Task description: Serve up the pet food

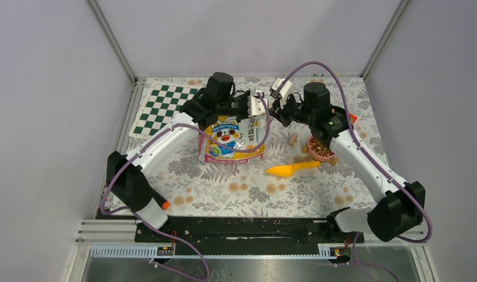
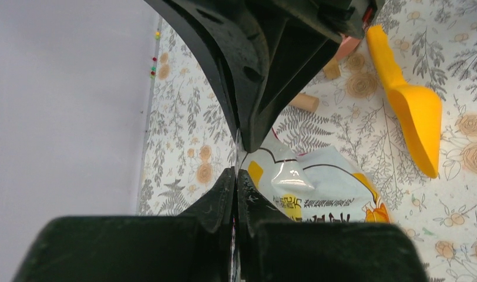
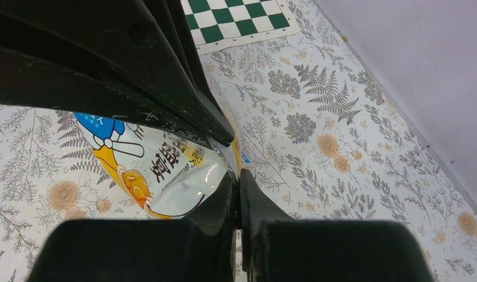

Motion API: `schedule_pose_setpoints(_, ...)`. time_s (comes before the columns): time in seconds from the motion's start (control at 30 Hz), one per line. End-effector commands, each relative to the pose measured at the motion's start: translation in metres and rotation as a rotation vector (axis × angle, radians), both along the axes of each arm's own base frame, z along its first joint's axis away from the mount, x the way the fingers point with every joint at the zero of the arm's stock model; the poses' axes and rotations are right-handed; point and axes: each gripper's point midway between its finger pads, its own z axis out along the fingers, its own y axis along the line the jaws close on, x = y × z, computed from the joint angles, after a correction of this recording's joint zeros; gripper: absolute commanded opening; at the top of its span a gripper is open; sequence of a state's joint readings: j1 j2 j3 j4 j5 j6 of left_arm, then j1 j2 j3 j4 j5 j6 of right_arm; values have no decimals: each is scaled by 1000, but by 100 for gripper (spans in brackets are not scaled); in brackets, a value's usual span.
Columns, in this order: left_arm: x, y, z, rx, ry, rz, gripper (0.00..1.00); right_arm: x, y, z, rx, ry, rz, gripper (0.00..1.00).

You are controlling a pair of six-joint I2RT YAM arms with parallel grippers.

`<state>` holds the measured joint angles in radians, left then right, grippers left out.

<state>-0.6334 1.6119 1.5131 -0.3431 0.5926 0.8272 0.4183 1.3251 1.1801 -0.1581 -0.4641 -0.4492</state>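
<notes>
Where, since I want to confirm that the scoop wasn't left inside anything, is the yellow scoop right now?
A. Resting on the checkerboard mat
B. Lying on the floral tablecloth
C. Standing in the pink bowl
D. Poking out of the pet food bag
B: the yellow scoop lies flat on the floral tablecloth, just in front of the pink bowl and to the right of the pet food bag.

Bright, even light falls from overhead, leaving only faint, soft shadows under the arms [image 1: 160,141] on the counter [image 1: 224,188]. White glare streaks the glossy bag [image 2: 292,173] in both wrist views. Beside the bag, the left end effector [image 2: 236,176] and right end effector [image 3: 239,176] look near-black and slightly soft.
</notes>
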Motion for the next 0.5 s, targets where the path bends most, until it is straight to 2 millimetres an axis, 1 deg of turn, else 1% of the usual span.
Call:
schedule_pose_setpoints(0.0, 27, 96, -2, 242, -27, 330, 0, 36, -90, 64, -37, -217, -397, 0)
schedule_pose_setpoints(0.13, 28, 111, -6, 308, -36, 374, 0, 37, -100, 70, -39, -228, -448, 0)
schedule_pose_setpoints(0.23, 30, 122, -9, 357, -40, 414, 0, 39, -106, 71, -43, -229, -483, 0)
schedule_pose_setpoints(0.43, 35, 151, -16, 475, -51, 511, 0, 38, -114, 72, -47, -235, -521, 0)
schedule_pose_setpoints(0.47, 37, 159, -16, 498, -55, 539, 0, 37, -115, 72, -46, -234, -523, 0)
